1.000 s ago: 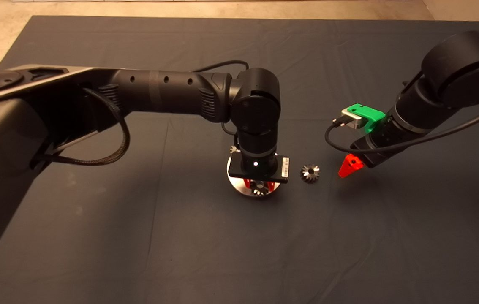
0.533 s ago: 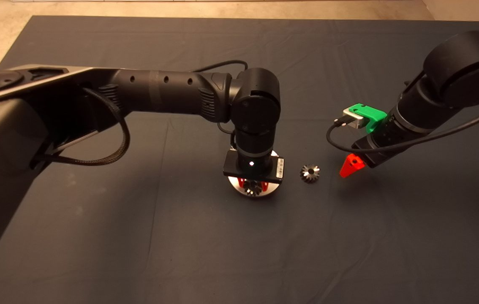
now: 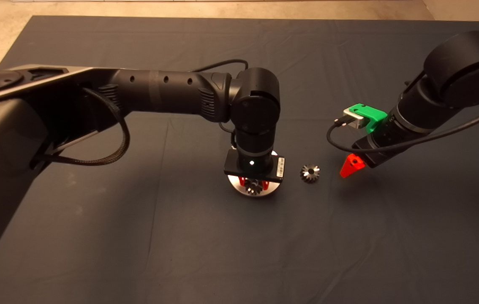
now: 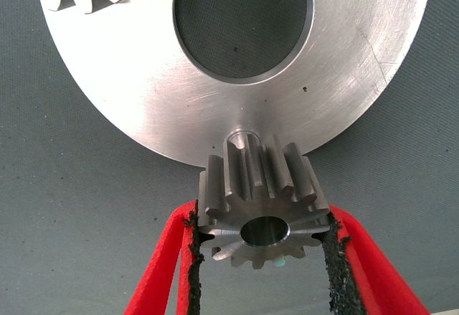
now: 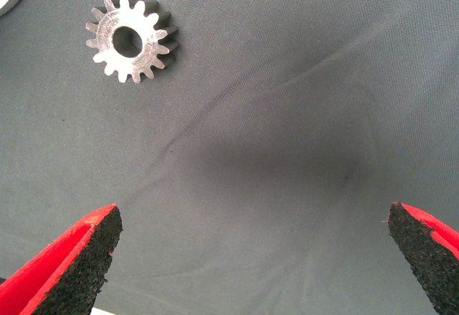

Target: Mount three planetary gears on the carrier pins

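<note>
A planetary gear [image 4: 264, 212] is pinched over the round plate [image 4: 143, 92] by left jaws; right jaws spread.

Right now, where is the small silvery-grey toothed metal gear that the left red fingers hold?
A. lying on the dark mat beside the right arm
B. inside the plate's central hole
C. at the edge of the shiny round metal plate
C: the small silvery-grey toothed metal gear sits clamped between the left fingers at the rim of the shiny round metal plate.

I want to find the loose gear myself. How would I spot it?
Find the shiny round plate mid-mat, under the left gripper. Beside it, toward the right gripper, a small gear lies flat on the mat. Nothing holds it; the other gear sits pinched between red fingers.
</note>
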Motion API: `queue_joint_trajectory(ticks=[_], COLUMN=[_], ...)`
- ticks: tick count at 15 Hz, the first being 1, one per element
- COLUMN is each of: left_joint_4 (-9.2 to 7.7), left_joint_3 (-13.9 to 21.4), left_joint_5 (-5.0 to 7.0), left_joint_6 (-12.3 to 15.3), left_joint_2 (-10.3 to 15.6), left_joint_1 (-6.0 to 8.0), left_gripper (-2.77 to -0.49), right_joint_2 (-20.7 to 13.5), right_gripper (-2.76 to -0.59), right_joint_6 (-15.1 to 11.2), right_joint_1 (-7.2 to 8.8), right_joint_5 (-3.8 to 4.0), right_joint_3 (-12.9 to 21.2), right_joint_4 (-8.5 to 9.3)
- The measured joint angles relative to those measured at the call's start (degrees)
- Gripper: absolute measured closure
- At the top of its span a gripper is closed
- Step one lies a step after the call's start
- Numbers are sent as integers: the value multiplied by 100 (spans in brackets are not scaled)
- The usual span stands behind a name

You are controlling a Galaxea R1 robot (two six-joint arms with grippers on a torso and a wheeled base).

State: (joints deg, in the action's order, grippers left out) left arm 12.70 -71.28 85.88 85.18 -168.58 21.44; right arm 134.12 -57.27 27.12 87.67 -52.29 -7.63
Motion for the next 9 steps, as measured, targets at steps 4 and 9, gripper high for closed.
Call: queue_joint_trajectory(ticks=[4,9], left_joint_4=[2,6], left_joint_3=[0,0], left_joint_5=[2,15], left_joint_6=[0,52], left_joint_2=[0,-2], left_joint_1=[0,-2], left_gripper=[-90,-90], right_joint_2=[2,0], right_gripper=[-276,-276], right_joint_6=[0,0], right_joint_1=[1,1], right_joint_5=[0,0], right_joint_3=[0,0], right_joint_4=[0,0])
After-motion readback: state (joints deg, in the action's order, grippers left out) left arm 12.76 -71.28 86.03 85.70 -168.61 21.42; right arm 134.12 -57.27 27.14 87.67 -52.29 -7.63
